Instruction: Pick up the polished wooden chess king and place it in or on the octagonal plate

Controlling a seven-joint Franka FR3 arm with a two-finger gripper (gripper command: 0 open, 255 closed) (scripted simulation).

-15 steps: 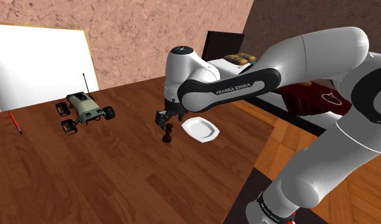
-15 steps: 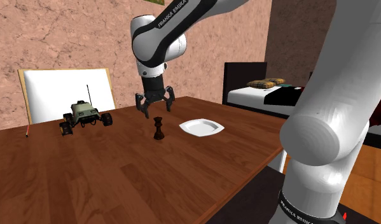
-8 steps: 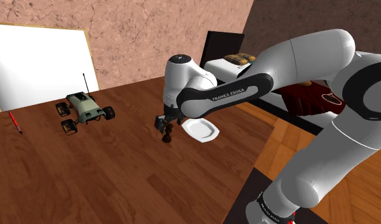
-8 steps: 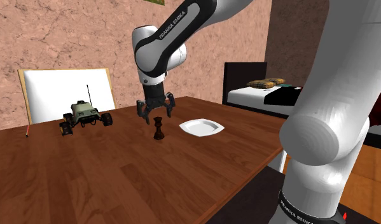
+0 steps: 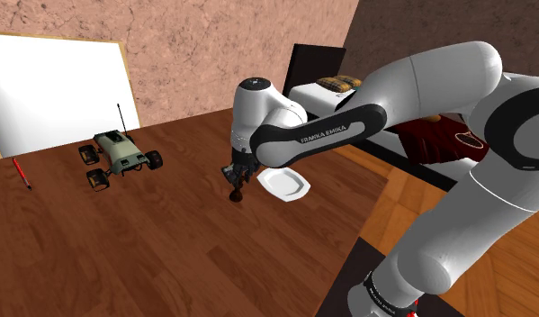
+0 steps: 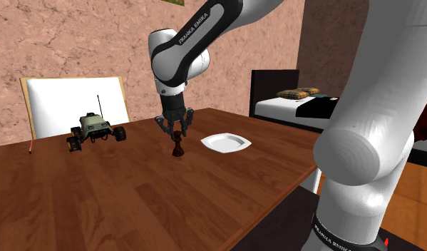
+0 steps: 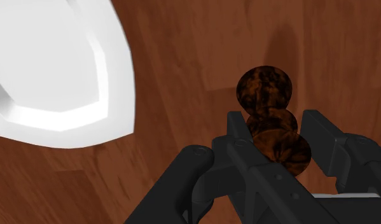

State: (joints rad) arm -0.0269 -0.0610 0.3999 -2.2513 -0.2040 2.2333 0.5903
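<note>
The dark brown wooden chess king (image 5: 237, 193) stands upright on the wooden table (image 5: 168, 252), just to the shoulder view's left of the white octagonal plate (image 5: 285, 183). My black gripper (image 5: 236, 176) comes down from above and is shut on the king's upper part. From the second exterior view the fingers (image 6: 167, 127) pinch the top of the king (image 6: 177, 148), whose base rests on the table beside the plate (image 6: 226, 142). In the wrist view the gripper (image 7: 275, 127) clasps the king (image 7: 265, 95) from both sides, with the plate (image 7: 55, 63) close by.
A toy buggy (image 5: 119, 155) with an aerial sits further along the table near a framed white board (image 5: 51, 90) leaning on the wall. A red pen (image 5: 22, 173) lies by the board. Beyond the table's edge stands a bed (image 6: 297, 103).
The gripper came down over the king with its fingers spread, then shut on the piece. The king and the plate stayed where they were.
</note>
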